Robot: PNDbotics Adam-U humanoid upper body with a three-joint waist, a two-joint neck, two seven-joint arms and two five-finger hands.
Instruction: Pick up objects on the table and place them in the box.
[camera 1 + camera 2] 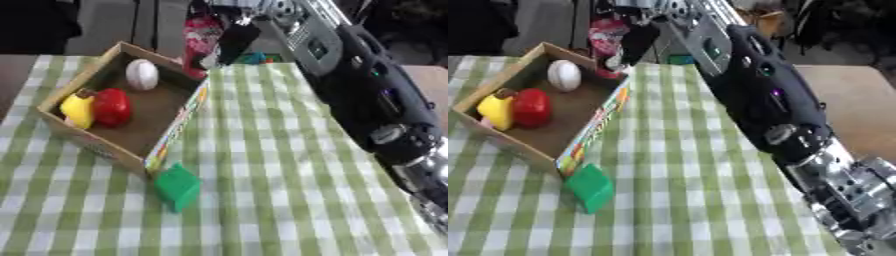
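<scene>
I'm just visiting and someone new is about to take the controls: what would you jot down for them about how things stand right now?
Right hand: reached out past the box's far corner, holding a pink packet.
Left hand: not in view.
In the box: white baseball, red piece, yellow piece.
Done: those three are in.
Left: the green block lies on the checked cloth, just outside the box's near corner.
</scene>
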